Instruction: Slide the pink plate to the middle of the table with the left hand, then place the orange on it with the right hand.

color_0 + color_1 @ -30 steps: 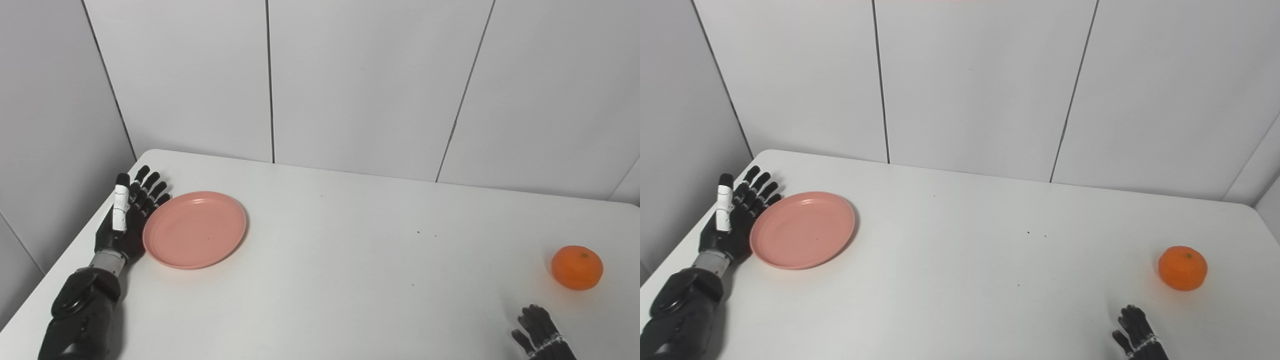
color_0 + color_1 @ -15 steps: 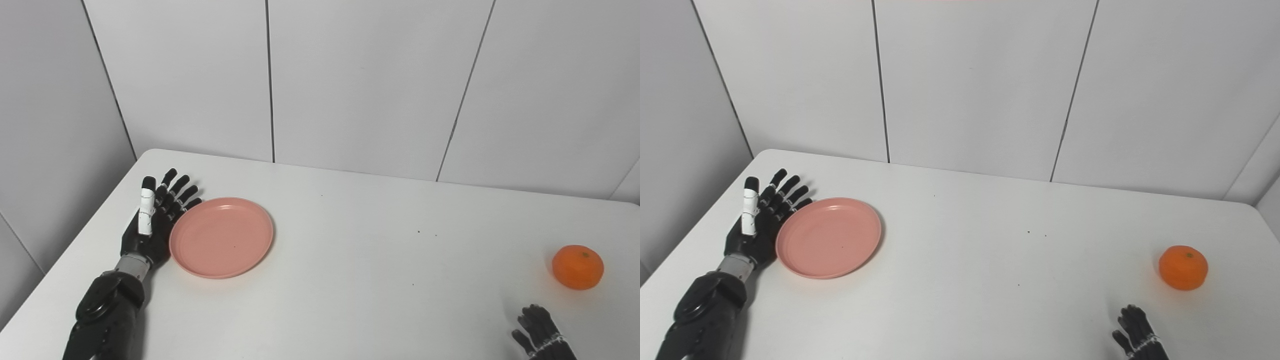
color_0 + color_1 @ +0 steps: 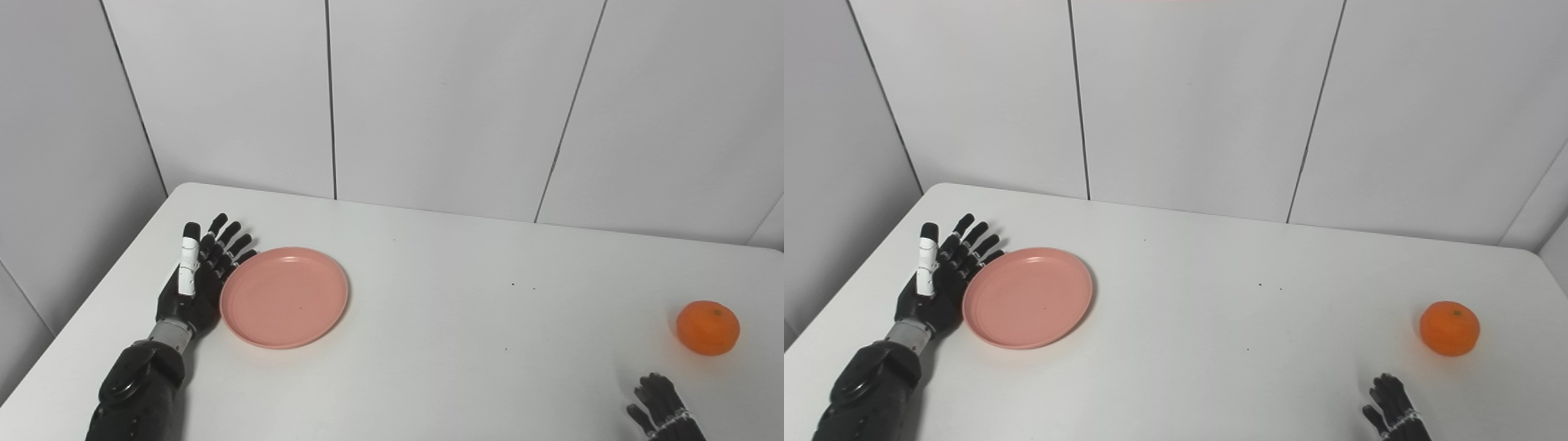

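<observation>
1. Flat on the white worktop point(image 3: 429, 343), the pink plate point(image 3: 285, 297) lies in the left half, short of the middle.
2. Just beside it, the left hand point(image 3: 196, 285) stands on edge with its fingers point(image 3: 229, 245) straight and spread, holding nothing; the palm side lies against the plate's left rim.
3. One white-sleeved finger point(image 3: 187, 269) points up and away from the robot.
4. Far to the right, the orange point(image 3: 707, 327) sits on the worktop near the right edge, well apart from the plate.
5. Low at the bottom edge, the right hand point(image 3: 661, 404) shows only in part, near the orange but not touching it; it holds nothing, and whether its fingers are spread or curled cannot be told.
</observation>
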